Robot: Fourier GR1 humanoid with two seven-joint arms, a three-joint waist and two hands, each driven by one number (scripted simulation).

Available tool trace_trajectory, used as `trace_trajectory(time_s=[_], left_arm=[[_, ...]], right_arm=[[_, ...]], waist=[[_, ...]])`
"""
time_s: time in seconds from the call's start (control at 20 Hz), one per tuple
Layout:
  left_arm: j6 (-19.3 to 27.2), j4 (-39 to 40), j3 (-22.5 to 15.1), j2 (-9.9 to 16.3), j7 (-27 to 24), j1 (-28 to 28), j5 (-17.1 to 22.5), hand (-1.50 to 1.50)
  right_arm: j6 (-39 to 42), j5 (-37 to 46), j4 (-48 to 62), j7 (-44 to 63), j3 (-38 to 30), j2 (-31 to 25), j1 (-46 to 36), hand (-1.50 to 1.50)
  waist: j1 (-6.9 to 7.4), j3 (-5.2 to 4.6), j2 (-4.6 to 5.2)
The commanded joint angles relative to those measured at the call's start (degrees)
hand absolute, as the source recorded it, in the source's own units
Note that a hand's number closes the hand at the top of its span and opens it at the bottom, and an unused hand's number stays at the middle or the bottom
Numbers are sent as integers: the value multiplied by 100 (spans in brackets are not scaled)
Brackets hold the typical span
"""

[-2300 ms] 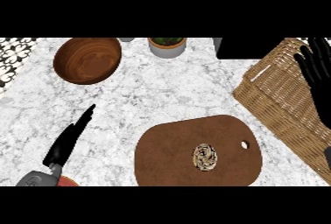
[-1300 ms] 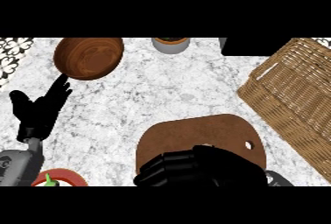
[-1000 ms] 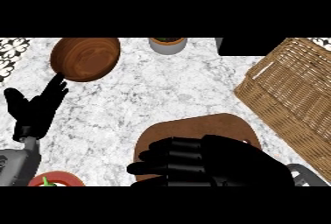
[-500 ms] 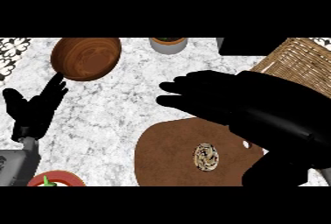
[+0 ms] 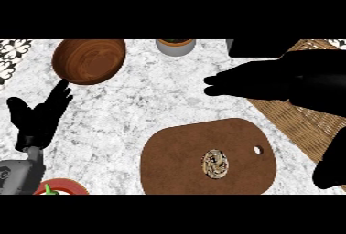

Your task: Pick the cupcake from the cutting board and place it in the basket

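Right hand [image 5: 260, 84] above bench [image 5: 155, 100], fingers straight and together, holding nothing; cupcake [image 5: 216, 163] on cutting board [image 5: 182, 155].

Right hand comes in from the view's right, fingertips pointing left, partly over the near corner of the basket [image 5: 304, 123], well apart from the cupcake. Cupcake seen from above, slightly right of board centre, its outline a little longer up-down than across; which way it tips, cannot tell. Board's hanging hole just right of cupcake; board's right edge lies near basket rim. Bare marble between board and wooden bowl [image 5: 89, 61] at upper left. Left hand [image 5: 40, 118] rests at left edge, fingers spread and up. Grey pot [image 5: 175, 46] at top edge; red item [image 5: 61, 187] at lower left.
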Motion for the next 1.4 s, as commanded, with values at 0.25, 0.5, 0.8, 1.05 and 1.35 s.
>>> trace_trajectory(time_s=[0.25, 0.5, 0.8, 1.05, 1.35], left_arm=[[24, 52, 161, -52, 337, -399, -110, 0], [-321, -112, 335, -38, 181, -9, 13, 0], [-193, -442, 214, -241, 265, 72, -106, 0], [-383, -73, 438, -119, 392, -286, -121, 0], [-451, 113, 490, -304, 46, -96, -390, 0]], right_arm=[[621, 260, 320, -1297, -1245, 44, 1148, -150], [628, 1886, -167, -2200, -1068, 735, 2159, -150], [-422, 3570, 16, -3342, -337, 1570, 2812, -150], [-1031, 4205, 792, -4261, -43, 1830, 3019, -150], [-1510, 4997, 1360, -4371, 455, 2453, 3041, -150]], waist=[[-4, 12, 23], [33, 11, 22], [94, 18, 30], [40, 10, 25], [26, 6, 14]])
